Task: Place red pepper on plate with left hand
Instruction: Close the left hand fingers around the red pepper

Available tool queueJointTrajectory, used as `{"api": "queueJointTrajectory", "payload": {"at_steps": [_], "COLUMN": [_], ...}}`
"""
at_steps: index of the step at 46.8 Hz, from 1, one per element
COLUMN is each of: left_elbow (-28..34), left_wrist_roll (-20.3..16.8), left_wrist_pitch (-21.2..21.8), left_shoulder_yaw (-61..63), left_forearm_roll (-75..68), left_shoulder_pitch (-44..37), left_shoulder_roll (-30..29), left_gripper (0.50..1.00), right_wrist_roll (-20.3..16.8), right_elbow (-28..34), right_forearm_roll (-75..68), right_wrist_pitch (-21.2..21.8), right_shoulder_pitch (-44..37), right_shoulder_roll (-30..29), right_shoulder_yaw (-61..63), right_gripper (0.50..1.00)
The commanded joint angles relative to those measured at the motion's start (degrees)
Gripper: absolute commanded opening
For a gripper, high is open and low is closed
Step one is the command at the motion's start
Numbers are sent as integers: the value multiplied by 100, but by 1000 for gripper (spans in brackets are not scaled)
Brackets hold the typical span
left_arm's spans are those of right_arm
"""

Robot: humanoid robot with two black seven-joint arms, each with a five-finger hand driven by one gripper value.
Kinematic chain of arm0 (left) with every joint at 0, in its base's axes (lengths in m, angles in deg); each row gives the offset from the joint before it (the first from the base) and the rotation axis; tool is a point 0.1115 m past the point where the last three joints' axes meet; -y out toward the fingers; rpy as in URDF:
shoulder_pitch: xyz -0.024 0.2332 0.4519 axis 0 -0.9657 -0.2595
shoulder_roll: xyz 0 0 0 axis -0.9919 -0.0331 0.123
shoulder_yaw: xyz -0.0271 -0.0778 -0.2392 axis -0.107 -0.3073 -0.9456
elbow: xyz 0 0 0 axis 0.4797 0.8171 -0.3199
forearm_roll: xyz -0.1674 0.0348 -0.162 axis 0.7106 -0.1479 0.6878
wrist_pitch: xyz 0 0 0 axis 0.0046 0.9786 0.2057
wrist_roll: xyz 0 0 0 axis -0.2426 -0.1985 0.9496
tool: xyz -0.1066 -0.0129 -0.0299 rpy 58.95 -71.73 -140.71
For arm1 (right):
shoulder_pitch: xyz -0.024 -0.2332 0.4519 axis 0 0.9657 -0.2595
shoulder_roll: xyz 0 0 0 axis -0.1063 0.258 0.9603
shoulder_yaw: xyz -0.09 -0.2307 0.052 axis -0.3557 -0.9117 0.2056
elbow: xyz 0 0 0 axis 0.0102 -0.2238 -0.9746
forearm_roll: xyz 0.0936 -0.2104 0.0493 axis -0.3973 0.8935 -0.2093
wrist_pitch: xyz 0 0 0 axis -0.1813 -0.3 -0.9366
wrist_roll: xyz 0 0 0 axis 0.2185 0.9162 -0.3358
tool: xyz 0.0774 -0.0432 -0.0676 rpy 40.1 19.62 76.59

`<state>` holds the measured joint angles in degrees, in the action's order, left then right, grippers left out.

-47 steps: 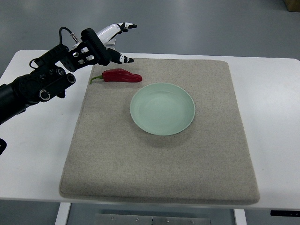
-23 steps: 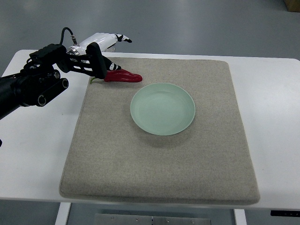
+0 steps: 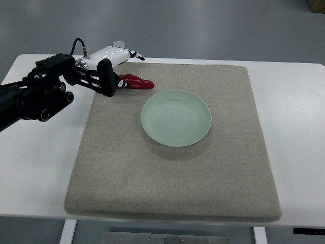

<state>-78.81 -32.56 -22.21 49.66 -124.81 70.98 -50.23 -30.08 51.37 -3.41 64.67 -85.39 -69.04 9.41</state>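
A glossy red pepper [image 3: 136, 82] lies far left on the speckled beige fabric mat [image 3: 172, 173], right of it a pale mint-green ceramic plate [image 3: 176, 118], on a plain white table [image 3: 294, 127], by the black-and-white left hand [image 3: 109, 71].

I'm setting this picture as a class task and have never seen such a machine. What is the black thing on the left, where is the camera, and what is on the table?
There is one camera, looking steeply down from the robot's own side. The black jointed thing coming in from the left edge is the robot's left arm, ending in a left hand with fingers. On the white table lies a grey mat. On the mat are a pale green plate, empty, and a red pepper. The hand covers the pepper's stem end; whether it has gripped it cannot be seen. The right arm is out of view.
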Motion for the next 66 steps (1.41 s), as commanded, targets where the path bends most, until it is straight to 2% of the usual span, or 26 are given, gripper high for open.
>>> {"api": "queueJointTrajectory", "payload": {"at_steps": [1,9,11,19,22,32,66], "left_elbow": [0,18,27,35,44,70,141], "left_wrist_roll": [1,1,1,1,9,1,10], "left_wrist_pitch": [-46,-99,-99,-99,-99,-99,-19], "left_shoulder_yaw": [30,39,39,39,39,57,215], "left_forearm_roll": [11,46,46,46,46,37,64], "left_shoulder_pitch": [-20,-55,-56,-64,-64,-64,-135], "left_shoulder_roll": [-36,-62,-62,-62,-62,-62,17], "left_gripper": [857,851,834,816,782,752,756], "right_wrist_roll": [6,-3,-3,-3,-3,-3,6], "right_elbow": [0,0,0,0,0,0,0], "right_forearm_roll": [0,0,0,0,0,0,0], "right_wrist_pitch": [0,0,0,0,0,0,0], "right_shoulder_pitch": [0,0,0,0,0,0,0], "right_shoulder_roll": [0,0,0,0,0,0,0], "right_shoulder_yaw": [1,1,1,1,1,1,1], "right_gripper": [932,932,932,932,932,932,932]}}
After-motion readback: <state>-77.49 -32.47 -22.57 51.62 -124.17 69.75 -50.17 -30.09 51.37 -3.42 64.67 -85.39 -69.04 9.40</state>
